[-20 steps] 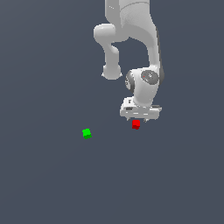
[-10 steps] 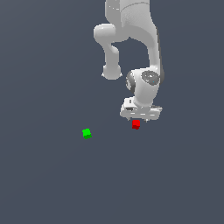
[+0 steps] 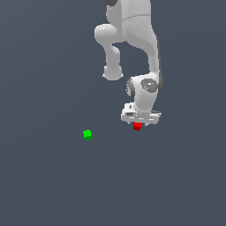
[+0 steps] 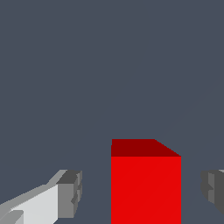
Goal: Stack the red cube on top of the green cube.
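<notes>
A white Panda arm bends low over a bare grey floor, its gripper [image 3: 140, 120] lowered around the red cube [image 3: 137, 126], which shows just beneath the white hand in the exterior view. The wrist view explains the posture: the red cube [image 4: 145, 183] stands between the two dark grey fingertips [image 4: 70, 194], with floor visible on either side of it, so the jaws are spread and straddle the block without pressing it; the hand appears set to pinch the cube squarely across two opposite faces. Whether the cube rests on the floor cannot be told for certain from this angle, though nothing suggests it is lifted. The green cube [image 3: 87, 134], the target of the stack, sits alone well apart toward the exterior view's left and slightly nearer the camera, untouched. There are no trays, bins or other containers in either picture. By this reading, the grasp is not yet made and the carry and placement remain ahead.
</notes>
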### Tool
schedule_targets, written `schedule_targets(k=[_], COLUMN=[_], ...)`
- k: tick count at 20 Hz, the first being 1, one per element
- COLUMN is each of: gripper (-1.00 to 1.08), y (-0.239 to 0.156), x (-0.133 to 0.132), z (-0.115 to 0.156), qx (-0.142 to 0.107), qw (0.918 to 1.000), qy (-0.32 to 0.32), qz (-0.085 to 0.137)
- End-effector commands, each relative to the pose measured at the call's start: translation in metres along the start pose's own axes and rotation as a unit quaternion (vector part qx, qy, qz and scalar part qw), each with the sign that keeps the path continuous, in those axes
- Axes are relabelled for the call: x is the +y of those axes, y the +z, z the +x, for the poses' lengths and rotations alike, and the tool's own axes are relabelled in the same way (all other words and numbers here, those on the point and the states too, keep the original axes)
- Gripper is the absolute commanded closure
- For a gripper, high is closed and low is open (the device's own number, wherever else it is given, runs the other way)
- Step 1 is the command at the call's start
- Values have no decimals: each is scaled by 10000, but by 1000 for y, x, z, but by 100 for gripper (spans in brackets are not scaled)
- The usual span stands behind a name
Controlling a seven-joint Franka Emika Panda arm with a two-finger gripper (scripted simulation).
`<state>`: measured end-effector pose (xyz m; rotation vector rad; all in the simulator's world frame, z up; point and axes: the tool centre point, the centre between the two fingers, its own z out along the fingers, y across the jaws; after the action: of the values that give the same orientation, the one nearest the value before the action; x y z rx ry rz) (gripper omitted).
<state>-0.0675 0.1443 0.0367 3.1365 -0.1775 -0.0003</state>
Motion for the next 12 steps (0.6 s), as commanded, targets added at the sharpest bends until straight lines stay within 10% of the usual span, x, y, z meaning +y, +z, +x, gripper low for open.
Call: schedule_targets(k=[1,6,7,12], gripper=[-92,-92,108,108], y=[10,17,17,17], x=[0,0,0,0], z=[0,1,1,1], qx=[2,2,2,2], qw=[10000,10000,10000,10000], qy=[0,0,0,0], qz=[0,0,0,0])
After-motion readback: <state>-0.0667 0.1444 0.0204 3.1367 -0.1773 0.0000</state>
